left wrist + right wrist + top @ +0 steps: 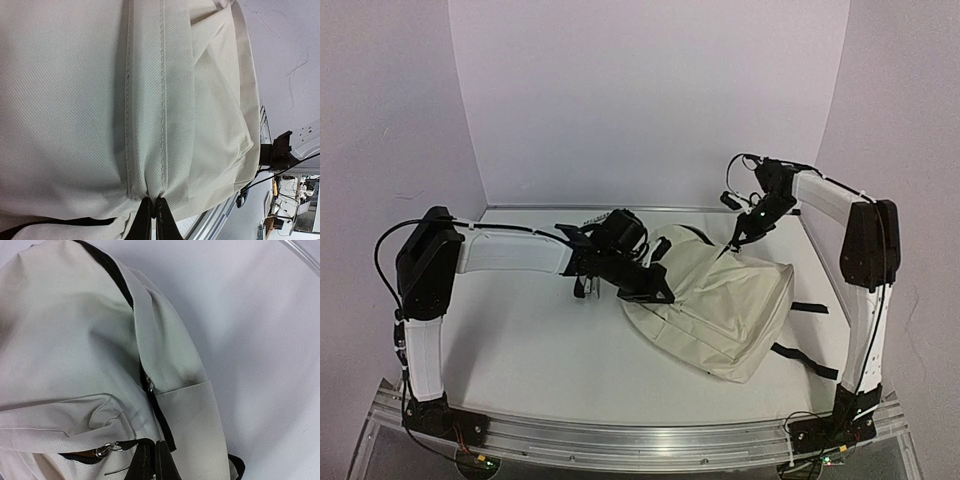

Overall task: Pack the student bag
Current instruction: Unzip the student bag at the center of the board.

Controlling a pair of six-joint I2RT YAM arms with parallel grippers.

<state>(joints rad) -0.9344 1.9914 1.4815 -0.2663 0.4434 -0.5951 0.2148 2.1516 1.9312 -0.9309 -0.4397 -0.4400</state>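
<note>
The student bag [720, 300], cream fabric with black zippers, lies on the white table right of centre. My left gripper [655, 290] is at its left edge, shut and pinching a fold of cream fabric along a seam [150, 192]. My right gripper [732, 246] is at the bag's far top edge. In the right wrist view its jaws [156, 447] are shut on the black zipper strip [162, 420] beside a metal slider [107, 449]. A second slider [149, 385] sits higher on the main zipper. The bag's inside is hidden.
Black straps [808, 362] trail from the bag towards the right arm's base. A small patterned item [595, 218] is partly hidden behind my left wrist. White walls close the back and sides. An aluminium rail [640, 440] runs along the near edge.
</note>
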